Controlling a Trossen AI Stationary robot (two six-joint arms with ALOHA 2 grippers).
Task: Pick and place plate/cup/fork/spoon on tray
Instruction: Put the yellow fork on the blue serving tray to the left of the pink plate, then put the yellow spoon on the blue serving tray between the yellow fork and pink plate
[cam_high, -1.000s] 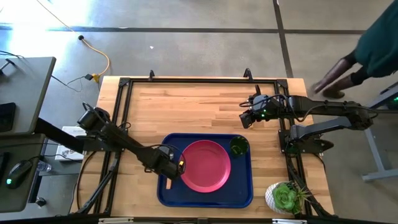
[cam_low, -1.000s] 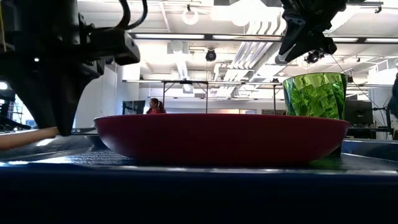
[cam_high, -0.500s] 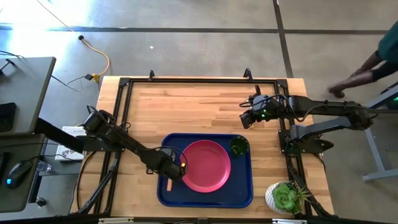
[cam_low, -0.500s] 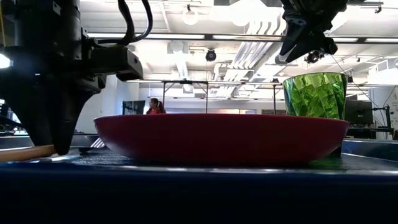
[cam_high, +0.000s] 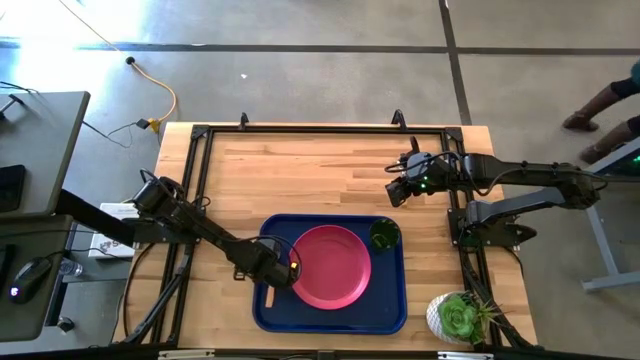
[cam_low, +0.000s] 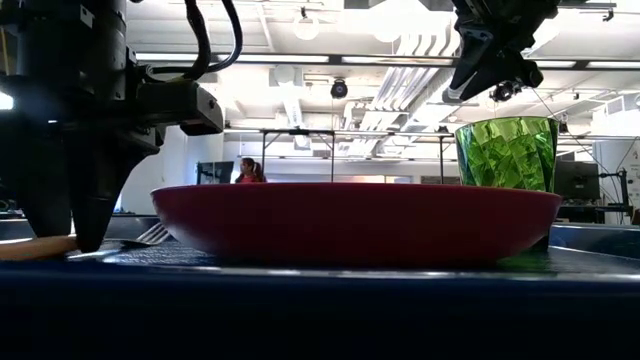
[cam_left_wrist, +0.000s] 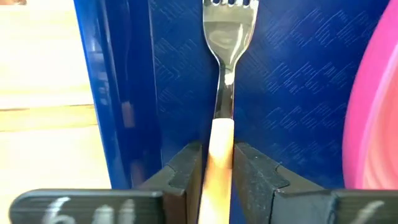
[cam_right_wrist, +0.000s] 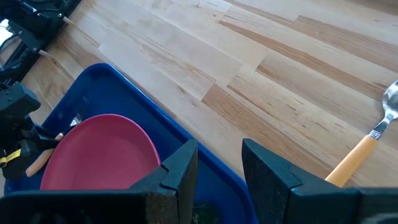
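The pink-red plate (cam_high: 331, 265) sits in the middle of the dark blue tray (cam_high: 330, 320). The green cup (cam_high: 383, 235) stands upright in the tray's far right corner. My left gripper (cam_high: 283, 272) is low over the tray's left strip beside the plate and is part open around the fork's handle. My right gripper (cam_high: 393, 190) is open and empty above the bare wood beyond the tray. The spoon (cam_right_wrist: 372, 142) lies on the wood near it and shows only in the right wrist view. My left gripper has the fork's orange handle (cam_left_wrist: 219, 134) loose between its two fingers, one on each long side, a little behind where the metal neck starts. The fingers point almost straight down. The fork lies level along the tray's left strip, with its tines (cam_low: 150, 236) down at the tray floor.
A white pot with a green succulent (cam_high: 458, 318) stands at the table's near right corner. A black frame (cam_high: 200, 135) runs around the tabletop. Bare wood lies beyond the tray. A person's legs (cam_high: 605, 100) show on the floor to the right.
My left gripper has gone down onto the tray's left strip with the fork, and has opened a little around the handle. The fork has come down from above the tray to the tray floor and stays level. The person on the right has walked farther off.
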